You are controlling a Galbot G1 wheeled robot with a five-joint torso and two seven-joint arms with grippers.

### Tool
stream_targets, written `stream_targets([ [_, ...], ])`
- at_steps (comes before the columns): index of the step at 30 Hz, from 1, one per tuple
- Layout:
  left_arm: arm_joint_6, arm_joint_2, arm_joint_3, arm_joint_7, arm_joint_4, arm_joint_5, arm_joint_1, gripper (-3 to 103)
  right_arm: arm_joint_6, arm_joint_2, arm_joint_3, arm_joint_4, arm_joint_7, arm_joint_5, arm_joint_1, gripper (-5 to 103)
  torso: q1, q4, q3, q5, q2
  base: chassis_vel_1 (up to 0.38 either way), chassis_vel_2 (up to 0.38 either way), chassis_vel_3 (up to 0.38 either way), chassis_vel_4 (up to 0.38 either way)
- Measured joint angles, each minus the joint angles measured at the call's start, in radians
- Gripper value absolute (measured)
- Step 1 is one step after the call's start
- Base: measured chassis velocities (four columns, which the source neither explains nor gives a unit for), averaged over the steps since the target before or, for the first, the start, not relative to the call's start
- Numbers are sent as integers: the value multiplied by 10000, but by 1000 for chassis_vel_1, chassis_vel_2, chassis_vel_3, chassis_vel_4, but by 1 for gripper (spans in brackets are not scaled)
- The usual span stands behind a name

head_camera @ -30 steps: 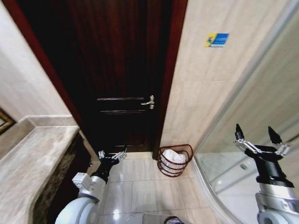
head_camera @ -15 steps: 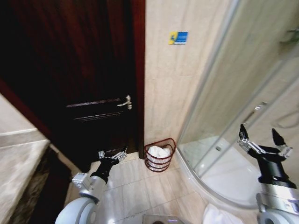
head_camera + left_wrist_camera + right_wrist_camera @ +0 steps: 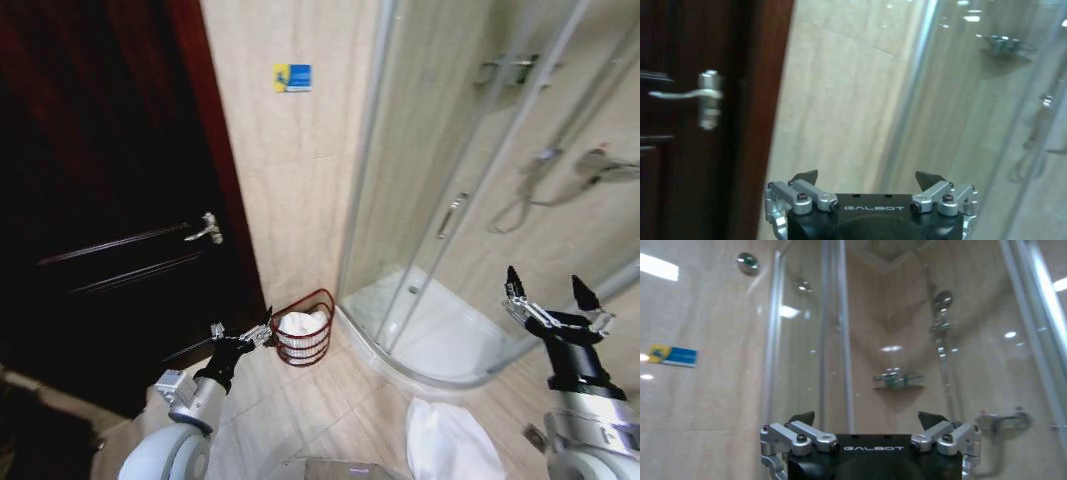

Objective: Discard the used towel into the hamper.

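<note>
Both grippers are open and empty, left gripper [image 3: 241, 335] low centre-left just beside the hamper [image 3: 304, 327], right gripper [image 3: 552, 303] raised at the right, probably since the towel [image 3: 452, 442] lies on the floor bottom right.

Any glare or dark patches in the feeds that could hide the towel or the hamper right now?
Head view: the door is nearly black, but the hamper and the white towel on the floor are well lit. Right wrist view: bright ceiling-light reflections streak the shower glass. Left wrist view: soft, with small glare spots on the glass.
</note>
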Motion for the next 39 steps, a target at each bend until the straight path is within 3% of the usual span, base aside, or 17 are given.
stream_targets([
  [14, 0, 0, 0, 0, 0, 0, 0, 99, 48, -12, 6, 0, 0, 42, 106, 100, -102, 0, -120, -1, -221, -118, -121, -123, -128],
  [22, 0, 0, 0, 0, 0, 0, 0, 99, -154, -592, 1011, 0, 477, 1208, 530, 100, -161, 0, -193, 1, -358, -125, -130, -120, -121],
  [31, 0, 0, 0, 0, 0, 0, 0, 99, -17, -682, 655, -308, 346, 1001, 558, 100, -213, -1, -252, 0, -469, -128, -129, -119, -129],
  [34, 0, 1, 0, -1, 0, 0, 0, 99, 66, -1527, 1674, -1641, -27, 1810, 1126, 100, -215, 3, -253, 2, -470, -73, -59, -82, -62],
  [39, 0, 1, 1, 0, 0, 0, 0, 99, -163, -1811, 2606, -2246, 186, 2784, 1299, 100, -212, 5, -249, -4, -465, -9, -8, -15, -7],
])
